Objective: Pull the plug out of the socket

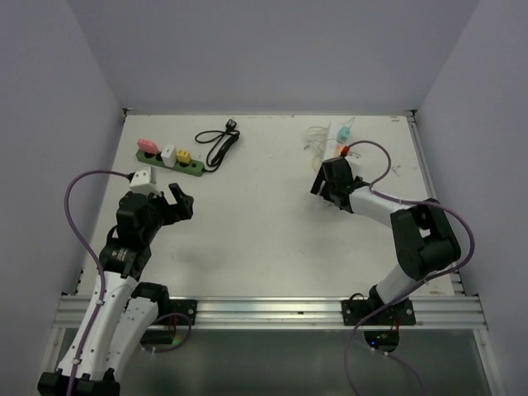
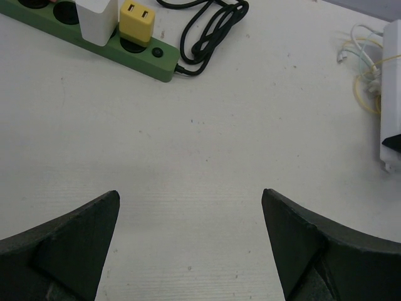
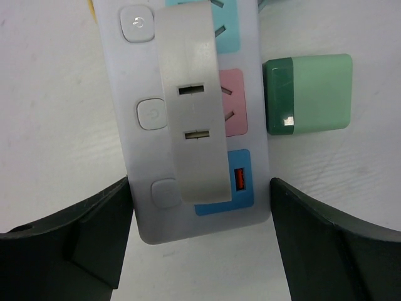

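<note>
A white power strip (image 3: 125,125) with pastel sockets lies at the table's far right. A beige plug (image 3: 194,113) sits in it over the pink and blue sockets. My right gripper (image 3: 199,180) straddles the strip's near end, and both fingers touch its side edges, so it is shut on the strip. A green adapter (image 3: 307,94) is plugged into the strip's side. My left gripper (image 2: 190,207) hovers open over bare table, well short of a green power strip (image 2: 144,59) that carries a yellow plug (image 2: 136,22) and a white plug (image 2: 97,22).
A coiled black cable (image 1: 219,144) runs from the green power strip (image 1: 169,163), which also holds a pink plug (image 1: 147,148). Thin pale wires (image 2: 363,69) lie beside the white power strip (image 1: 334,140). Walls close in the table on three sides.
</note>
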Available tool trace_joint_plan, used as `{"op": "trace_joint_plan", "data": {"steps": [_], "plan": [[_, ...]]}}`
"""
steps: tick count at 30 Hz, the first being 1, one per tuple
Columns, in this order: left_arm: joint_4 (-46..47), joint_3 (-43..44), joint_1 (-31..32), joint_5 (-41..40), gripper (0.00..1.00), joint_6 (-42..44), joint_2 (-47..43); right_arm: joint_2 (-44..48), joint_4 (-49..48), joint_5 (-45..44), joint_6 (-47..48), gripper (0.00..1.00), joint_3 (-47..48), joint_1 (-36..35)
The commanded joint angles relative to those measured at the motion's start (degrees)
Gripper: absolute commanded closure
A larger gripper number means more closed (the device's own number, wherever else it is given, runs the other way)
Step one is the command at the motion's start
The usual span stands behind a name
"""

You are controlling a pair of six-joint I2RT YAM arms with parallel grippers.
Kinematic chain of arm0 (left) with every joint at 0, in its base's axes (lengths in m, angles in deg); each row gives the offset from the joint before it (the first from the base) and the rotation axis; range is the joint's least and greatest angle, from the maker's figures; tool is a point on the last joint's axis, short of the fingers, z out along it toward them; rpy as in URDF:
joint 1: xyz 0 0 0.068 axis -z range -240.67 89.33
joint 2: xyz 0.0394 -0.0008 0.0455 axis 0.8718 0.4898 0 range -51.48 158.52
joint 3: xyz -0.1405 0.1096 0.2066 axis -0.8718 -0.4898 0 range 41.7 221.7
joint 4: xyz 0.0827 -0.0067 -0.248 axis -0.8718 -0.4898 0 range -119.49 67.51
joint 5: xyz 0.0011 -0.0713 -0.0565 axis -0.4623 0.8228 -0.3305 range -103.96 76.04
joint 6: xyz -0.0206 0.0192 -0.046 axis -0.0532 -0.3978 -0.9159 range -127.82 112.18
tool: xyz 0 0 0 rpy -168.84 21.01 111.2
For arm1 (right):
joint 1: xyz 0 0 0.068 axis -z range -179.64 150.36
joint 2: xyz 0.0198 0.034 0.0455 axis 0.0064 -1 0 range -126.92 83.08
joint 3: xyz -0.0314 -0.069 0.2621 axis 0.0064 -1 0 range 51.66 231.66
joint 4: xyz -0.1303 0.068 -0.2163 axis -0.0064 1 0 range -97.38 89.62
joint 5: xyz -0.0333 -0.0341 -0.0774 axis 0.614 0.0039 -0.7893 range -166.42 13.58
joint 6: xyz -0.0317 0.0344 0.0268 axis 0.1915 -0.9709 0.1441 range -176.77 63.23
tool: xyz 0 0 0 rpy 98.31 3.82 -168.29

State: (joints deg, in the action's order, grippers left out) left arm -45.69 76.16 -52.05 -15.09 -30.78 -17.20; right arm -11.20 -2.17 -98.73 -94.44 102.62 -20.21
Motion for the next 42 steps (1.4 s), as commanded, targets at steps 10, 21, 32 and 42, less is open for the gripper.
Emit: {"op": "trace_joint_plan", "data": {"steps": [10,21,32,42], "plan": [[3.0,-1.0,-1.2,4.2,0.0,0.3,1.5,11.5,0.4,11.6,2.4,0.56,-8.2,-21.9],[4.0,-4.3,-1.2,14.8,0.0,-9.1,2.3,12.1,0.1,8.7,-2.9,0.42,-8.1,-36.5],[12.0,-9.3,2.2,20.8,0.0,-21.1,5.2,16.6,0.5,9.0,-1.9,0.01,-7.4,-38.1],[22.1,-10.2,14.2,13.0,0.0,-30.5,13.9,31.2,5.9,2.2,0.1,0.01,-9.9,-38.1]]}}
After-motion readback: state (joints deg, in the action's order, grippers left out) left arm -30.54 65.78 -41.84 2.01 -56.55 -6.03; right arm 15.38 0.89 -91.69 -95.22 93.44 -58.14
